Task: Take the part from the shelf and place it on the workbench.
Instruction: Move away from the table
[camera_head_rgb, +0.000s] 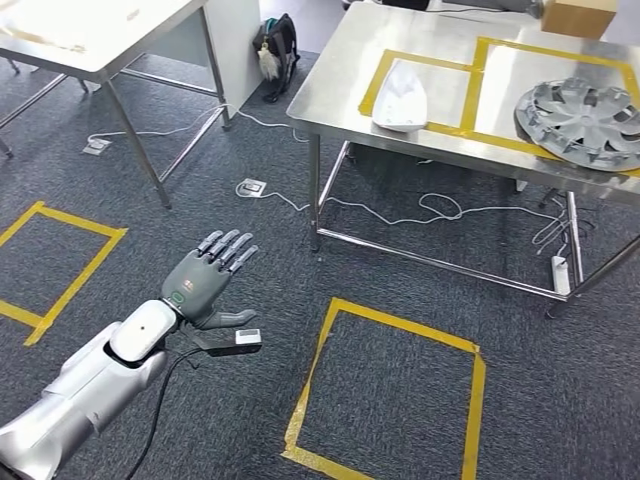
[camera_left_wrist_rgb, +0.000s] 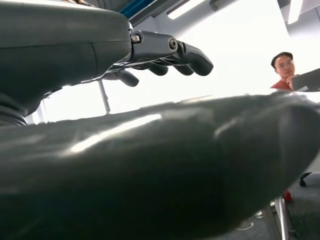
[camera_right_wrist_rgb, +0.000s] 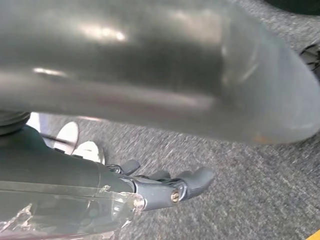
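Reaching over grey carpet at lower left, the silver left hand (camera_head_rgb: 205, 277) is held flat, fingers wide, empty. The right hand (camera_right_wrist_rgb: 166, 187) hangs loosely open. A white moulded plastic part (camera_head_rgb: 400, 95) lies on the steel workbench (camera_head_rgb: 340, 90), upper centre, so placement seems done; withdrawal is likely next.

The left hand (camera_head_rgb: 204, 278) hangs over open carpet (camera_head_rgb: 226, 410) at lower left, fingers spread, nothing close around it. Ahead at upper right, the worktop (camera_head_rgb: 340, 90) edge and its leg (camera_head_rgb: 314, 190) block the way; on top lie a white part (camera_head_rgb: 400, 95) and, well apart, a grey wheel cover (camera_head_rgb: 577, 120), with taped steel between.
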